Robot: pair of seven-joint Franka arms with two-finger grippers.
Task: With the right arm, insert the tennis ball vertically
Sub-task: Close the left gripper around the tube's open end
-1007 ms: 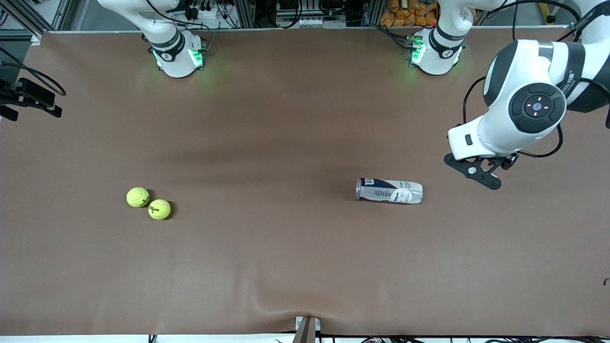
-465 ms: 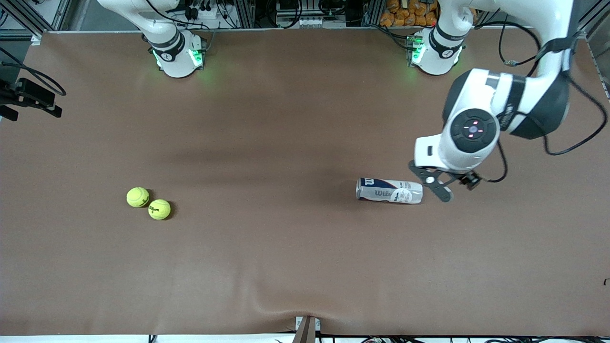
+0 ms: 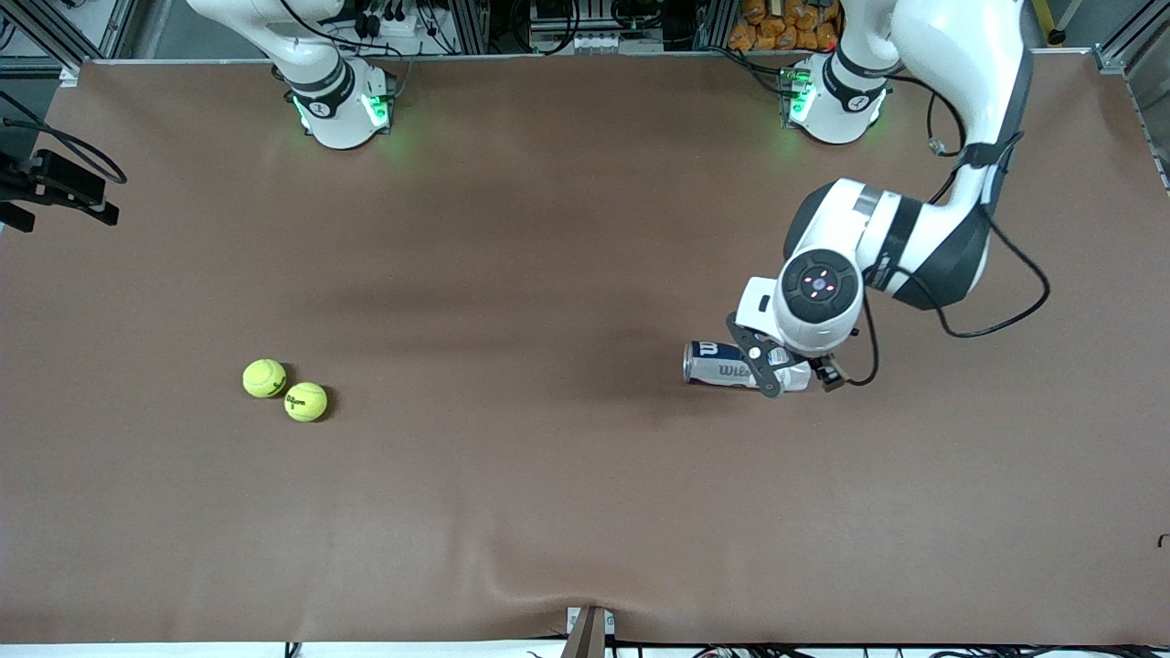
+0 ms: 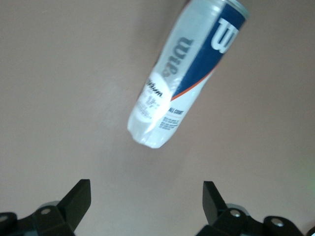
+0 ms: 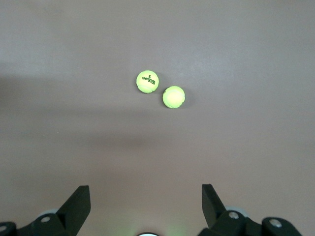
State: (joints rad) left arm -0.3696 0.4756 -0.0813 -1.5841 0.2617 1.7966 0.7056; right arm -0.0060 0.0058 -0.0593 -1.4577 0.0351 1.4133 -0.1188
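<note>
Two tennis balls (image 3: 284, 390) lie close together, well apart from the can (image 3: 722, 364).

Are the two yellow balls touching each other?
Apart. The right wrist view shows a thin strip of brown table between one ball and the other ball.

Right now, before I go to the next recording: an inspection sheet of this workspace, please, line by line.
Surface: brown table cover, with a ripple at the edge nearest the front camera.
Job's things: two yellow Wilson tennis balls side by side toward the right arm's end; Wilson ball can lying on its side toward the left arm's end.
Clutter: nothing seen.
Grippers: left gripper open, over the can's closed end, holding nothing; right gripper open, empty, high above the balls, at the left edge of the front view.
Cables: black cable looping off the left arm.
Surroundings: aluminium framing and equipment along the robots' side.
</note>
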